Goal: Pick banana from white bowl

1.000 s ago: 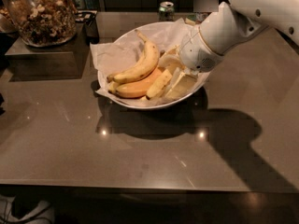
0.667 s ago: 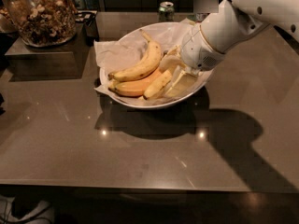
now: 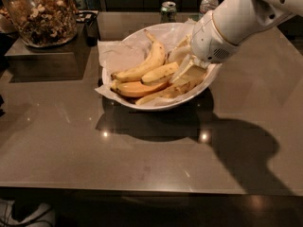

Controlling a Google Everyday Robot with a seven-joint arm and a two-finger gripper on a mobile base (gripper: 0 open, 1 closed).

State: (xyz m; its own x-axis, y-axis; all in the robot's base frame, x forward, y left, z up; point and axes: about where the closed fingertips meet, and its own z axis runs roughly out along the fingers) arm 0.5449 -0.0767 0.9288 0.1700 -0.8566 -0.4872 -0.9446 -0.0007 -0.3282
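Banana (image 3: pixel 160 73): lies in the middle of the white bowl (image 3: pixel 142 104), freckled and fairly straight, its right end towards me.
Neighbours: a curved banana (image 3: pixel 151 60) with a long stem lies just behind it, and an orange-toned banana (image 3: pixel 137 88) just in front.
My gripper (image 3: pixel 188 73): down inside the bowl's right half, over the crumpled paper (image 3: pixel 118 56), just beside the banana's right end.
My grip: shut, but I cannot tell whether it is holding anything (my own wrist covers it).
Bowl: sits on the brown table (image 3: pixel 142 150).
Far edge: a jar (image 3: pixel 45 13) at the left, a can (image 3: pixel 168 11) and a bottle (image 3: pixel 208 1) behind the bowl.
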